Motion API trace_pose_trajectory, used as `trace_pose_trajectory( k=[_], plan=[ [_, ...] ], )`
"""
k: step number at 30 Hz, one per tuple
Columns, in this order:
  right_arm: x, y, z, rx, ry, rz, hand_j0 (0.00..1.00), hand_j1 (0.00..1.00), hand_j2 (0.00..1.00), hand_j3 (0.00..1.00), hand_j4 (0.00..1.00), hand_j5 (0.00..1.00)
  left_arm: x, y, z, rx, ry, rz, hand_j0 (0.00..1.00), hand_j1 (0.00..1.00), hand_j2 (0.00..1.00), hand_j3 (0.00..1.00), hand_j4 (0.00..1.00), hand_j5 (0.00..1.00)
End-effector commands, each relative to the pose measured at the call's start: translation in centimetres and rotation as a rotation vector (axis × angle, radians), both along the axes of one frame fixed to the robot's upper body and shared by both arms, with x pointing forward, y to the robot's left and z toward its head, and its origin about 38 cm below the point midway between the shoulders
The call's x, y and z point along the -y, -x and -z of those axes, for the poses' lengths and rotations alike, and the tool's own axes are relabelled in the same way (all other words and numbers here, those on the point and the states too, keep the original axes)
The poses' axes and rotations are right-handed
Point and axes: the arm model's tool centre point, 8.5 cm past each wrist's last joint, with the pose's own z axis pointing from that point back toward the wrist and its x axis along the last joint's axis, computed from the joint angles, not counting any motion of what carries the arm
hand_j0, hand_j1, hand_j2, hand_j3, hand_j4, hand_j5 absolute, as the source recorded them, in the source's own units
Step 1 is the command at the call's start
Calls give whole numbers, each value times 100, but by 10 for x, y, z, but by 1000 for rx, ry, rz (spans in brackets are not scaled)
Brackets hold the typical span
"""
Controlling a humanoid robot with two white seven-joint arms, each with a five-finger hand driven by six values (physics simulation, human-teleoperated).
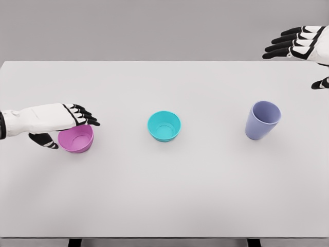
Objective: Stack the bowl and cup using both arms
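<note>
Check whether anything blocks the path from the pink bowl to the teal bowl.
Nothing visible does. Bare table lies between the pink bowl, under the left hand, and the teal bowl. The purple cup stands farther right.

A bare simulated test space, more like a lab bench than a home or kitchen. A plain white table [164,195] fills the view against a flat grey wall [154,28], with no furniture or decoration. Smooth, untextured surfaces and soft even light give it the look of a computer render.
</note>
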Motion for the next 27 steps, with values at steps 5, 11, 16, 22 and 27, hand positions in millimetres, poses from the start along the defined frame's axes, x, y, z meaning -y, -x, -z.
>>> trace_pose_trajectory(
  k=[5,11,16,22,27],
  plan=[
    [1,0,2,-11,-6,3,100,100,100,100,100,100,4,-3,8,10,-21,-3,100,100,100,100,100,100],
    [2,1,1,-13,-3,7,100,100,100,100,100,100,6,-3,13,1,-26,1,100,100,100,100,100,100],
    [5,1,7,-31,5,14,100,100,100,100,100,100,5,-3,14,-1,-27,1,100,100,100,100,100,100],
    [5,2,9,-38,5,14,100,100,100,100,100,100,3,-1,12,-6,-29,5,100,100,100,100,100,100],
    [4,1,15,-52,2,11,100,100,100,100,100,100,1,0,15,-10,-34,-1,100,100,100,100,100,100]
  ],
)
